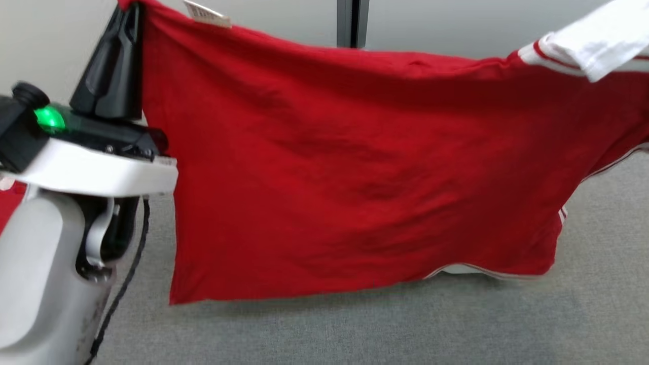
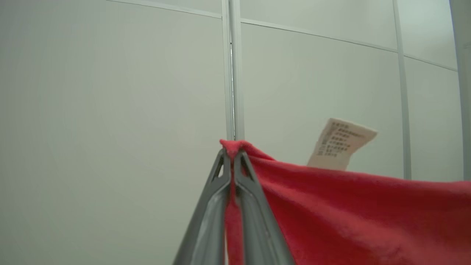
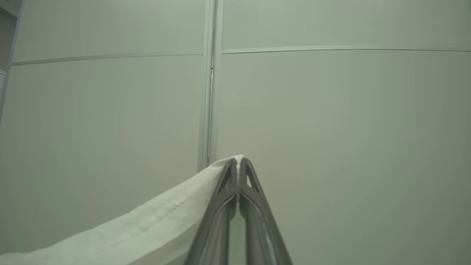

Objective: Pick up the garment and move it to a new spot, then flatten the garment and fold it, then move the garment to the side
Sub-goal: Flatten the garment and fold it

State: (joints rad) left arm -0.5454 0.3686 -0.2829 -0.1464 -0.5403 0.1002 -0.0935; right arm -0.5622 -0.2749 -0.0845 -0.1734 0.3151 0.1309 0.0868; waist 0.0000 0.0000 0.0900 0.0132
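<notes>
I have the shirt (image 1: 355, 167) hung in the air over the table, with the left jaws clamped on a red corner and the right jaws clamped on its white edge (image 3: 147, 228). I'd hold the top taut and level, then lower it so the bottom hem lands first and the shirt spreads flat

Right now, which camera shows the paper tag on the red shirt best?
The left wrist view: the paper tag stands large above the red shirt, print lines visible. The head view catches it small, blurred, at its top edge.
</notes>
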